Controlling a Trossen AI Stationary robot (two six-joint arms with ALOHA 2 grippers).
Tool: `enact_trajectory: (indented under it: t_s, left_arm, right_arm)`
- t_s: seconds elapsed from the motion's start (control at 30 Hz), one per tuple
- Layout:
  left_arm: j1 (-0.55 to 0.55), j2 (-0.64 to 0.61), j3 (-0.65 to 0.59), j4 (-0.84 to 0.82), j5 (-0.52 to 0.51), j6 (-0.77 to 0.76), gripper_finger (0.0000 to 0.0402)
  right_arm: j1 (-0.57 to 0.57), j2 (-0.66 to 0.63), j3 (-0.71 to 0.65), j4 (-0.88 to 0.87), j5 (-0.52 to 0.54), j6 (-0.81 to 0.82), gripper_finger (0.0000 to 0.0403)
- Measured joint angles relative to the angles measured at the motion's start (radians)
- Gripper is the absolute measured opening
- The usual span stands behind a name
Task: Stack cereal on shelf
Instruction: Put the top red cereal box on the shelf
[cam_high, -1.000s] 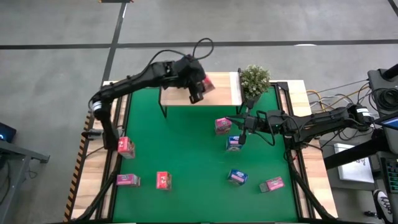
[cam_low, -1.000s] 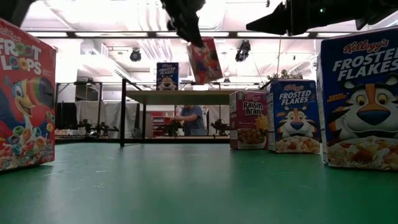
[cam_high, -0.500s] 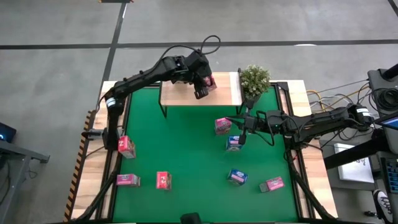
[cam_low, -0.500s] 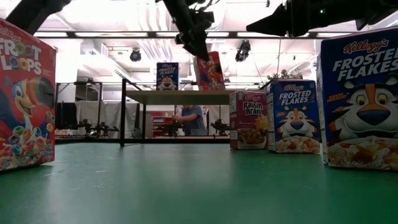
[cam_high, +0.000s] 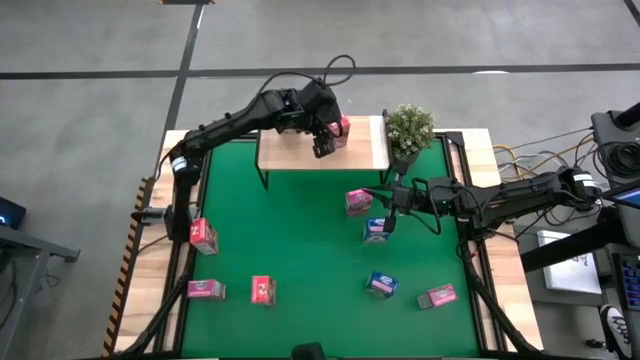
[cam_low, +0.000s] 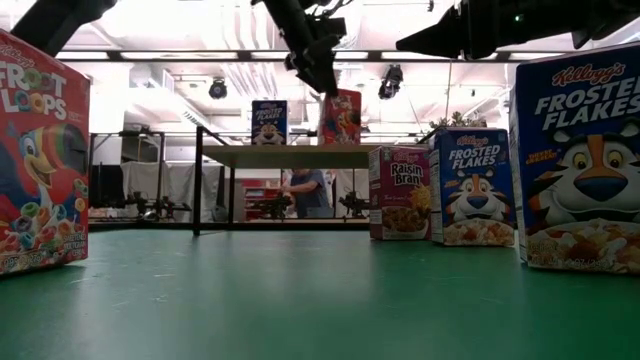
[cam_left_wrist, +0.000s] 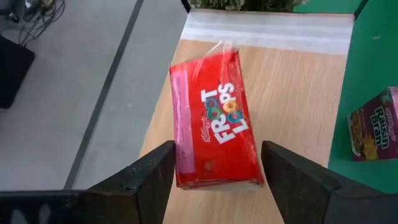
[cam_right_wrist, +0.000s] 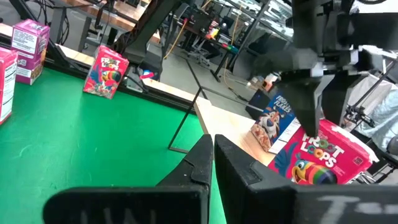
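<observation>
A red Froot Loops cereal box (cam_left_wrist: 214, 124) stands upright on its bottom end on the wooden shelf (cam_high: 368, 152), near the shelf's far edge. My left gripper (cam_left_wrist: 217, 152) hangs open just above it, one finger on each side of the box's top. A blue Frosted Flakes box (cam_low: 268, 122) stands on the shelf to the left of the red one. My right gripper (cam_high: 386, 222) is shut, holds nothing and hovers over the mat above a pink box (cam_high: 376, 232). My left gripper stands astride the red box's top end (cam_left_wrist: 217, 177), slanting down from above and from the table's left side. I cannot tell whether a finger touches the box. The box stands upright on the shelf (cam_low: 290, 155) on its own.
Several cereal boxes are scattered on the green mat (cam_high: 300, 240): a pink one (cam_high: 358, 202), a blue one (cam_high: 381, 284), pink ones (cam_high: 437, 296) (cam_high: 205, 290), red ones (cam_high: 264, 290) (cam_high: 202, 235). A potted plant (cam_high: 409, 128) stands beside the shelf's right end.
My left gripper has carried the red box a little toward the table's far right and down. The box, tilted and clear of the shelf a second ago, has come upright and now stands on the shelf.
</observation>
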Motion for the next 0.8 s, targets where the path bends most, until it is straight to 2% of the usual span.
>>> enact_trajectory:
  t_s: [0.3,0.4,0.6,0.8]
  left_arm:
    - [-0.027,-0.003,0.147,-0.146,0.0,0.016,0.0217]
    - [-0.047,-0.016,0.155,-0.219,0.0,0.016,0.0208]
    - [-0.09,-0.021,0.07,-0.255,-0.024,0.019,0.0164]
    - [-0.095,-0.02,-0.087,-0.159,-0.223,0.023,0.0104]
  right_arm:
    - [0.0,0.0,0.0,0.0,0.0,0.0,0.0009]
    - [0.0,0.0,0.0,0.0,0.0,0.001,0.0009]
    - [0.0,0.0,0.0,-0.001,0.0,0.001,0.0009]
    - [0.0,0.0,0.0,-0.001,0.0,0.001,0.0009]
